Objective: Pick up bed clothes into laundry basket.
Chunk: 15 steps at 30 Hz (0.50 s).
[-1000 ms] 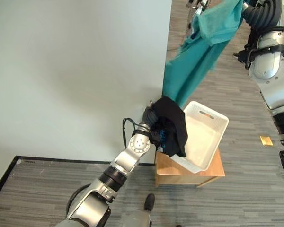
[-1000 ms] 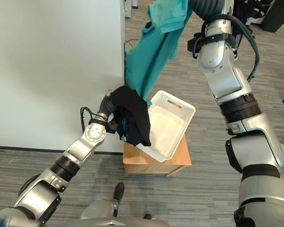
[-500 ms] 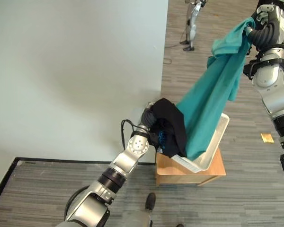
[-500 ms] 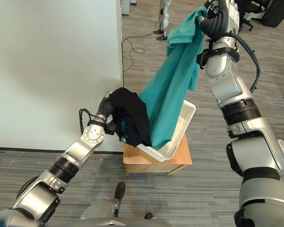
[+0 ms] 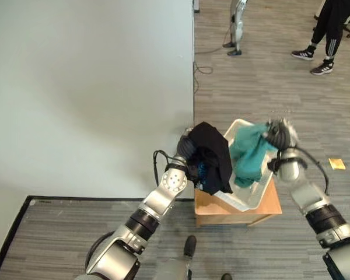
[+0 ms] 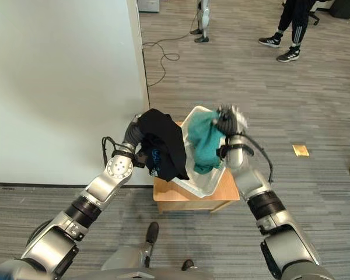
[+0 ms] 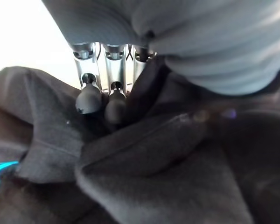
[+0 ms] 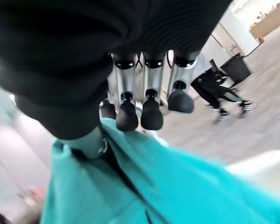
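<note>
The left hand (image 5: 189, 146) is largely buried under the black cloth garment (image 5: 213, 160); its wrist view shows dark-tipped fingers (image 7: 89, 98) curled into the folds, gripping the cloth. The garment hangs at about 9 o'clock of the white plastic laundry basket (image 5: 254, 198), draped over its rim. The right hand (image 6: 230, 123) is blurred at the basket's 1 o'clock edge; in its wrist view the fingers (image 8: 151, 112) bend over the teal cloth garment (image 6: 205, 146), but whether they pinch it is unclear. The teal garment lies bunched inside the basket, hiding most of its floor. The basket sits on a small wooden counter (image 5: 268, 205).
</note>
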Motion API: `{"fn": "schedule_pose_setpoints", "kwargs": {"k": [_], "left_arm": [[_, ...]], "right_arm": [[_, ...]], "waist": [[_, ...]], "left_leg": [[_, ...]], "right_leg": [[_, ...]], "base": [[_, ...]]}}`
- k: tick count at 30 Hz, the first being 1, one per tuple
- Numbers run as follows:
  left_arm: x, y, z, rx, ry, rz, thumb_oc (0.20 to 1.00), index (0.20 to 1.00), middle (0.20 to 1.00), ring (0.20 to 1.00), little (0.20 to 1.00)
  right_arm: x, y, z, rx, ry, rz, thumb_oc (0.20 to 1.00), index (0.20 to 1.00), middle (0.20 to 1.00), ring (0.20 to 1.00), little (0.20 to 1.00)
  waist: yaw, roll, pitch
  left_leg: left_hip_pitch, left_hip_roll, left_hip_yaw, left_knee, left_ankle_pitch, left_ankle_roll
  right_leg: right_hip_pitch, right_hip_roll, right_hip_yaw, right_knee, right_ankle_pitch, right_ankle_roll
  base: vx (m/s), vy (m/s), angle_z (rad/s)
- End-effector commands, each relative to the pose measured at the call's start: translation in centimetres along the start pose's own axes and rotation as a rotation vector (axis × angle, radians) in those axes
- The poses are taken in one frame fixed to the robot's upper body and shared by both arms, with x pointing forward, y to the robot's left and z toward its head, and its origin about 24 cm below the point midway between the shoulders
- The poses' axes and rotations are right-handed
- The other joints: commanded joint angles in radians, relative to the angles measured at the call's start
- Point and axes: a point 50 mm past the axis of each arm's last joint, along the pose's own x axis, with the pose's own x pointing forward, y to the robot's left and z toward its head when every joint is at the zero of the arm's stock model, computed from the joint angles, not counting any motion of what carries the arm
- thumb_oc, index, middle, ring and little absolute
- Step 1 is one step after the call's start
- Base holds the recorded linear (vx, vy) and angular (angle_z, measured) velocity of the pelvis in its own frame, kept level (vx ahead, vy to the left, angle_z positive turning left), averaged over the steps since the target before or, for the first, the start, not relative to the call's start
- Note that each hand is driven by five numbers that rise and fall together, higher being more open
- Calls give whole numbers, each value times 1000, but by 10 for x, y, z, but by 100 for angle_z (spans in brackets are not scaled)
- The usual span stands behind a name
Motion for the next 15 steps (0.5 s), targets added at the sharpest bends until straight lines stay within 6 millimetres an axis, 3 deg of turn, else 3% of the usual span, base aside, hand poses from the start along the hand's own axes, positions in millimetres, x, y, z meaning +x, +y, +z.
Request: {"fn": "schedule_pose_setpoints", "kwargs": {"k": [1,2,3,5,9,11,13,14,15], "left_arm": [[13,-16,24,-43,-109,-17,200,200,200,200,200],[12,-18,24,-47,-112,-25,200,200,200,200,200],[11,-20,25,-43,-118,-32,200,200,200,200,200],[11,-26,30,-49,-142,-56,200,200,200,200,200],[16,-32,60,-74,-261,-96,200,200,200,200,200],[18,-36,92,-79,-391,-126,200,200,200,200,200],[18,-37,102,-80,-432,-137,200,200,200,200,200],[20,-40,132,-78,-545,-147,200,200,200,200,200],[19,-41,143,-79,-591,-155,200,200,200,200,200]], "right_arm": [[15,-18,7,-59,-54,-65,322,322,322,322,322],[8,-8,-11,-92,16,-21,586,586,586,586,586],[6,-2,-22,-104,65,5,1000,1000,1000,1000,1000],[0,8,-45,-120,170,55,1000,1000,1000,1000,1000],[-10,24,-52,-145,172,163,1000,1000,1000,1000,1000],[-36,42,-68,-144,203,292,1000,1000,1000,1000,1000],[-43,44,-75,-152,222,322,1000,1000,1000,1000,1000],[-62,51,-93,-160,284,387,1000,1000,1000,1000,1000],[-69,54,-99,-160,313,409,1000,1000,1000,1000,1000]], "waist": [[46,22,-10],[51,24,-3],[54,26,0],[55,29,6],[44,34,11],[33,39,9],[29,41,7],[17,48,4],[14,52,2]], "left_leg": [[122,96,12,4,-181,-65],[118,96,10,4,-179,-66],[115,94,6,4,-177,-66],[109,92,0,4,-173,-67],[103,89,5,4,-168,-68],[101,87,5,4,-169,-68],[101,86,7,4,-170,-68],[103,86,14,4,-172,-67],[104,85,17,4,-172,-65]], "right_leg": [[-60,-5,-43,14,15,-3],[-62,-6,-49,14,15,-3],[-63,-7,-53,14,15,-2],[-67,-8,-60,14,16,-1],[-72,-12,-59,14,19,1],[-73,-16,-62,14,20,4],[-73,-17,-62,14,20,6],[-75,-22,-58,14,23,10],[-75,-23,-56,14,23,11]], "base": [[-25,-8,10],[-43,-12,12],[-49,-13,16],[-30,-8,13],[-9,2,7],[0,0,0],[7,11,5],[14,19,7],[0,0,0]]}}
